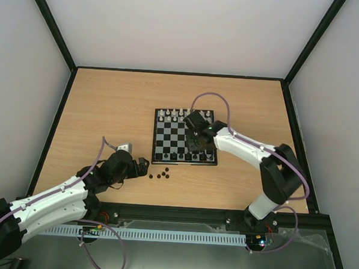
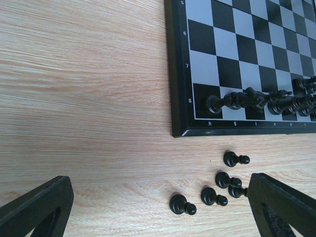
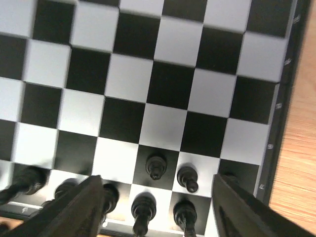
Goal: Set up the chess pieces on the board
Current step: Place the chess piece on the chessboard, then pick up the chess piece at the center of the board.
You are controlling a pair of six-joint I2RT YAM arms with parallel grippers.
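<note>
Right gripper, fingers apart, hung over two pawns standing free on the board; left gripper, wide open, faced loose pieces awaiting pickup.

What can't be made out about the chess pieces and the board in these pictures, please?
- Top view: the right arm covers some of the board's right-hand squares; piece types are too small to tell.
- Right wrist view: the nearest row of chess pieces is cut by the bottom edge and partly behind the right fingers.
- Left wrist view: one loose black piece sits half behind a left finger; the board runs off the right edge.
</note>
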